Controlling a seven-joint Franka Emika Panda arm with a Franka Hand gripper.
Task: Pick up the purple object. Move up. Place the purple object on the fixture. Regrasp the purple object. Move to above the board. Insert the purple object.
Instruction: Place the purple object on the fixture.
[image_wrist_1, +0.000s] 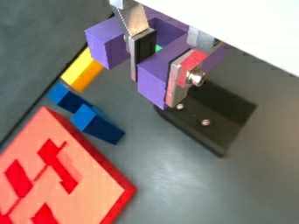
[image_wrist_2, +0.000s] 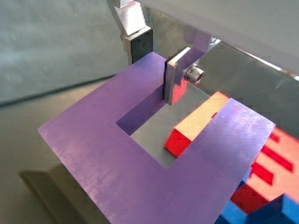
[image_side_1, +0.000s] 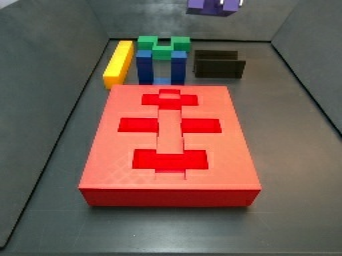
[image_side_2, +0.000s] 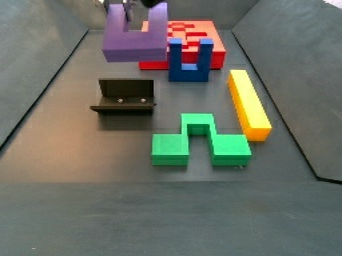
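Observation:
The purple object is a U-shaped block held in the air with its prongs up. My gripper is shut on one prong, with one finger in the slot and the other on the prong's outer face. In a side view the purple object hangs above and behind the fixture. It also shows at the upper edge of a side view and fills a wrist view, under my gripper. The fixture lies below it. The red board lies flat, its cutouts showing.
A yellow bar and a green block lie on the floor. A dark blue block stands by the board. Blue, green and yellow blocks sit behind the board, beside the fixture.

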